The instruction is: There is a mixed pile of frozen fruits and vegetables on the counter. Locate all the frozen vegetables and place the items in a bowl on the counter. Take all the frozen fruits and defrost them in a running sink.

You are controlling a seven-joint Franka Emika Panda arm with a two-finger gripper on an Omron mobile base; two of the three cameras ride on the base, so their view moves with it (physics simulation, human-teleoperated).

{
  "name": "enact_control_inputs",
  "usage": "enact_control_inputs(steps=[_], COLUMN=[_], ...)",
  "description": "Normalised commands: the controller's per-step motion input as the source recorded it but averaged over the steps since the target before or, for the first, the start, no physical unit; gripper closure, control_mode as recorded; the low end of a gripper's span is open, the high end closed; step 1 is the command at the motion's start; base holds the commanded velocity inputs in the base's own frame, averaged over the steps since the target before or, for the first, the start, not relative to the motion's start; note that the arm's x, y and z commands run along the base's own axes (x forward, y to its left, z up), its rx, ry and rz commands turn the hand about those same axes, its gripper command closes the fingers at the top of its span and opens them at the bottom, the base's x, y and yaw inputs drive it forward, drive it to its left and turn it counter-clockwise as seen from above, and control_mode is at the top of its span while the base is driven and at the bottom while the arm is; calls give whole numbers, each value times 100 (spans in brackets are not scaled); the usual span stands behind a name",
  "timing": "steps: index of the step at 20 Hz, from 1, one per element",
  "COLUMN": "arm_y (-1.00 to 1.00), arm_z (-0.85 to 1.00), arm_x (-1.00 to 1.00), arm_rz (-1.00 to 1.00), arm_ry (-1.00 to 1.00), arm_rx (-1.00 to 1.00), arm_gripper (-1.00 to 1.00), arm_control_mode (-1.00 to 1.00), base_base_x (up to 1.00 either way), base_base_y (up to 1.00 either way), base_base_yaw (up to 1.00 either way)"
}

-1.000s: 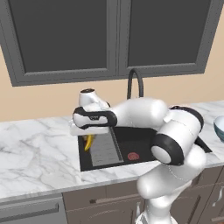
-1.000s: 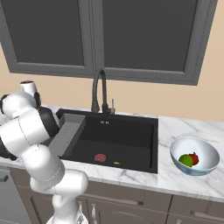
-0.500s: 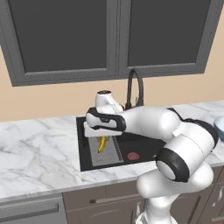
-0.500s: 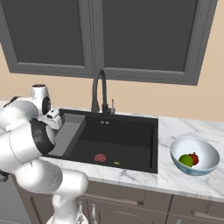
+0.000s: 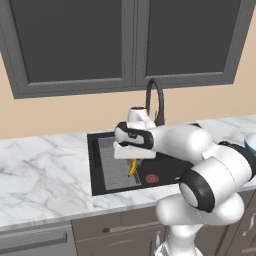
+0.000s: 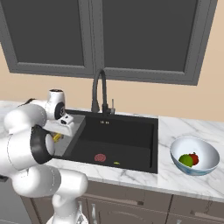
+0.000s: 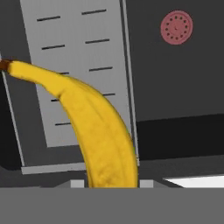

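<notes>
We carry the banana (image 7: 98,131) over the sink (image 6: 131,144).
Our gripper (image 5: 133,161) is clamped on it; we should lower near the drain (image 5: 152,178) before releasing.

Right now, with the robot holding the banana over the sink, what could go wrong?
The curved yellow banana hangs from the shut pincer above the grey ribbed tray, not the open floor of the black sink. If dropped here, it may land on the tray, away from the tall black arched faucet. No water seems to be running, so the banana may not defrost.
</notes>
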Motion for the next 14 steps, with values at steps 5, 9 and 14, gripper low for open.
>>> enact_control_inputs(steps=[5,9,14], arm_y=[-49,-50,-52], arm_z=[-17,-18,-7], arm_x=[0,0,0], arm_rz=[-9,-9,-8], arm_ry=[11,6,0], arm_rx=[0,0,0], arm_gripper=[100,100,100], arm_control_mode=[-100,-100,-100], base_base_x=[0,0,0], base_base_y=[0,0,0], base_base_yaw=[0,0,0])
